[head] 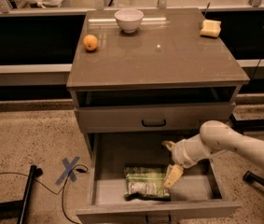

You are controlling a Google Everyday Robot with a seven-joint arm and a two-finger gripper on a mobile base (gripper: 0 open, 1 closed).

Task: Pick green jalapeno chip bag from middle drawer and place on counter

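The green jalapeno chip bag (pixel 145 182) lies flat on the pale floor of the open middle drawer (pixel 108 192), near its front centre. My gripper (pixel 170 161) reaches in from the right on a white arm (pixel 234 143). Its two pale fingers are spread apart, one fingertip (pixel 173 175) at the bag's right edge, the other higher over the drawer's back. It holds nothing. The counter (pixel 169 55) is the grey-brown top of the cabinet above.
On the counter stand a white bowl (pixel 128 19), an orange (pixel 90 42) and a yellow sponge-like block (pixel 210 28). A shut drawer front with a black loop handle (pixel 153 122) sits above the open drawer. A cable and blue tape cross (pixel 71 168) lie on the floor at left.
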